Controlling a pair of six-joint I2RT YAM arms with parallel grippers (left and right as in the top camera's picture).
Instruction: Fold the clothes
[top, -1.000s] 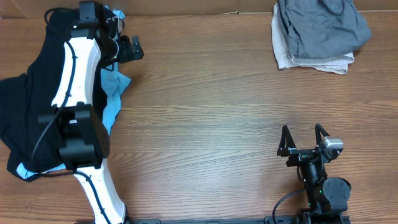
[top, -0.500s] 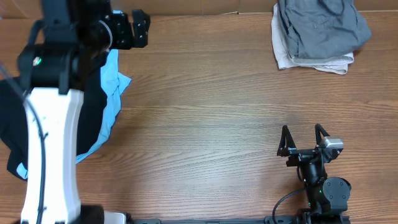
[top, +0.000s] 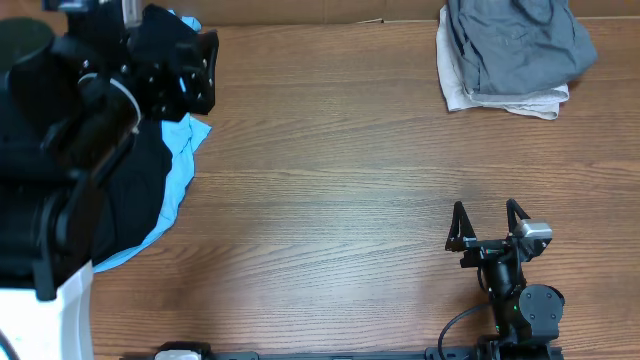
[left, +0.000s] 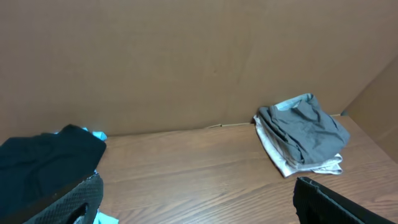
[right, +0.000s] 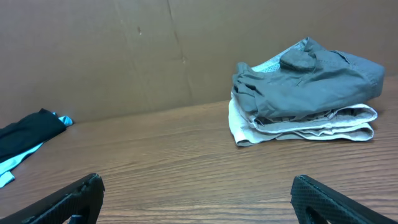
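Note:
The clothes lie in two places. A folded stack of grey shorts on a beige piece sits at the far right corner, and shows in the left wrist view as the grey shorts and in the right wrist view as the grey shorts. A black garment over a light-blue piece lies at the left. My left gripper hangs high above that heap, open and holding nothing. My right gripper rests open near the front right, holding nothing.
Brown cardboard walls close off the back and right side of the wooden table. My raised left arm hides much of the black garment from above.
My left arm has lifted up toward the overhead camera. The right arm and both piles have not moved.

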